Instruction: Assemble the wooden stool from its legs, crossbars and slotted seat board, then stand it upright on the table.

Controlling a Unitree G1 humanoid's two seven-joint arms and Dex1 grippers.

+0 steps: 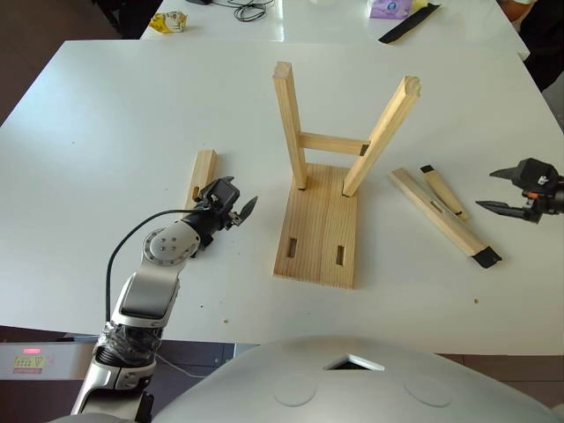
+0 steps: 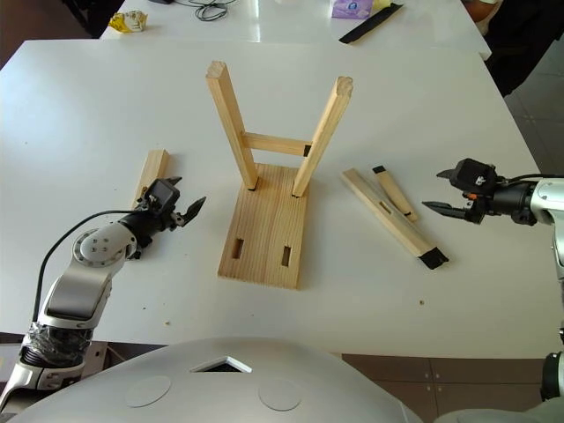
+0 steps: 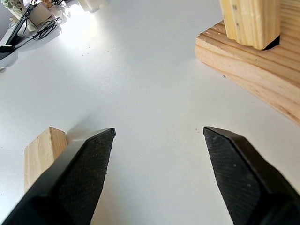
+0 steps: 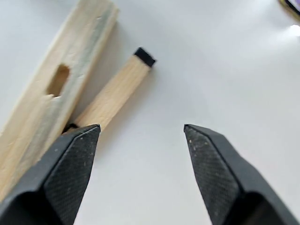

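It looked like a robotics lab or an office workroom rather than a home. The work surface was a plain white table. Against its far edge at twelve o'clock stood a second white table carrying a loose tangle of black cables. That table also held a crumpled yellow packet at eleven o'clock, and a purple pack and a black strip at one o'clock. Dark floor showed at ten o'clock. At seven o'clock, below the table edge, sat a pale box with a red-lit display.

No legible text, print on yellow packet and purple packet too small to read
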